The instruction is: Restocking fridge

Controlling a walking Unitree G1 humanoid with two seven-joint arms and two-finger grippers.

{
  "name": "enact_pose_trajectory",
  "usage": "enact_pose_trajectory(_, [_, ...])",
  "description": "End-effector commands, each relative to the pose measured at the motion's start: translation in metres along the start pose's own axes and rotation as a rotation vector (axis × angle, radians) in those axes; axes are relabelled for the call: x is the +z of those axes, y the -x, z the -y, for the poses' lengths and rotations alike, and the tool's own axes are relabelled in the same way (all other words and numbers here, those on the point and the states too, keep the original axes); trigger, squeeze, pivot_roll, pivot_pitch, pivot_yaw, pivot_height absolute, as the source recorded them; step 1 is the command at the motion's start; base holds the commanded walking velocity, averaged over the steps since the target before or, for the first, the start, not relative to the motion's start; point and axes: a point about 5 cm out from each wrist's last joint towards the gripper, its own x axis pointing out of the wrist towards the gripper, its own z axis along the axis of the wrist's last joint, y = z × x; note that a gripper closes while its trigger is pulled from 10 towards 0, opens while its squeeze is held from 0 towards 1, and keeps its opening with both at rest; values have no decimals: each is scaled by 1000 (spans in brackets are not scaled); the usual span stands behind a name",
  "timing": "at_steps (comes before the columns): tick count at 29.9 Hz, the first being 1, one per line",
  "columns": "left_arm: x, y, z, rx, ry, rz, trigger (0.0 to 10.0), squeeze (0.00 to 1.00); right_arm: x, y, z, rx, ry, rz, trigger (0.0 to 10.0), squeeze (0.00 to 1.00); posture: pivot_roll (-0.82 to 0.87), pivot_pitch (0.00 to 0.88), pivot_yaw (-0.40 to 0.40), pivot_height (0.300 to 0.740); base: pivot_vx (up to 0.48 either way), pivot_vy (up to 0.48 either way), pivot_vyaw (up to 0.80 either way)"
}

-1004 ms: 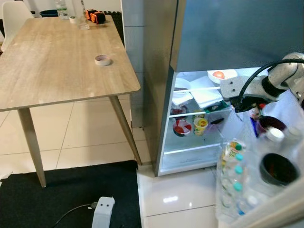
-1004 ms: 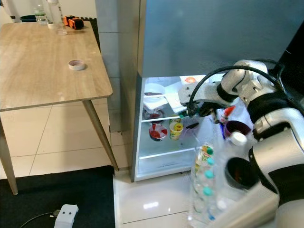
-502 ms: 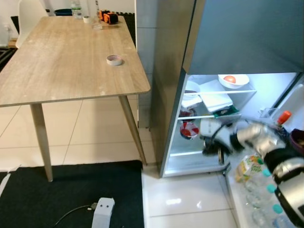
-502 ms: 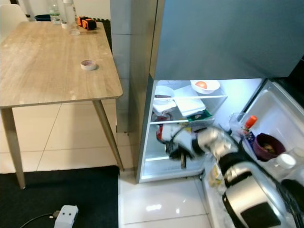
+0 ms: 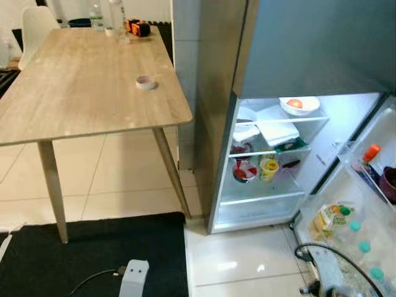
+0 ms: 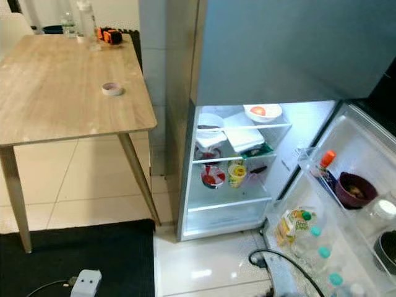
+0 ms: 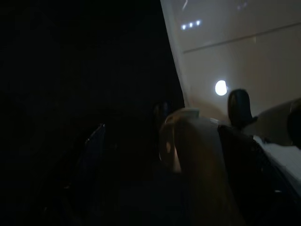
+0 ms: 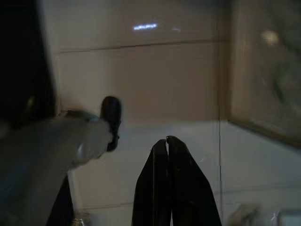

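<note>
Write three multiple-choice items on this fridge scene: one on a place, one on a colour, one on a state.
1. Where does the roll of tape lie?
A. on the wooden table
B. on the floor mat
C. on a fridge shelf

2. What colour is the cap of the bottle in the upper door rack?
A. blue
B. orange-red
C. white

3. How do the right gripper fingers stand?
A. wide apart
B. closed on a cup
C. pressed together, holding nothing

Answers:
1. A, the tape rests on the tabletop near its fridge-side edge.
2. B, the cap shows orange-red against the white door.
3. C, in the right wrist view the two black fingers meet at their tips over bare floor tiles.
</note>
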Motion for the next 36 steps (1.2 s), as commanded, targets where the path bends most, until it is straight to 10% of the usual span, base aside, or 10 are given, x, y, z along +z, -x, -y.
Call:
enact_pose_trajectory(1, [-2,0,-1,22,22,-6,10000,0,-16,1,1,-39,-60,-44,10000,0,6,0,-69,740,0,0,0])
enact_pose_trajectory(10, [0,1,-7,48,81,1,10000,0,-35,1,-10,-23,-168,-50,10000,0,-9,0,-63,740,0,0,-267])
enact_pose_trajectory(36, [-2,0,0,-24,95,-32,10000,0,-19,-4,-21,-13,-51,-8,10000,0,-5,0,-57,740,0,-61,-522])
